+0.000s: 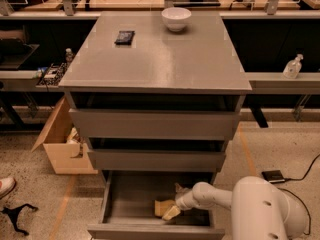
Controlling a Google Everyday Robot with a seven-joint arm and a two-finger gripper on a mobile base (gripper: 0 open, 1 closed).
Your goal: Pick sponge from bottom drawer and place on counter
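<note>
The bottom drawer (120,206) is pulled open at the base of the grey cabinet. The pale yellow sponge (161,207) lies on the drawer floor, right of the middle. My gripper (172,206) reaches into the drawer from the right, on the end of my white arm (215,196). One yellowish finger (171,213) lies at the sponge's near right edge and the other finger (179,188) is behind it. The sponge's right part is hidden by the gripper. The counter (165,54) is the cabinet's grey top.
A white bowl (176,18) and a small black flat rectangle (124,36) sit on the counter's far part. An open cardboard box (62,144) stands on the floor left of the cabinet. A black box with a cable (274,175) lies on the floor at the right.
</note>
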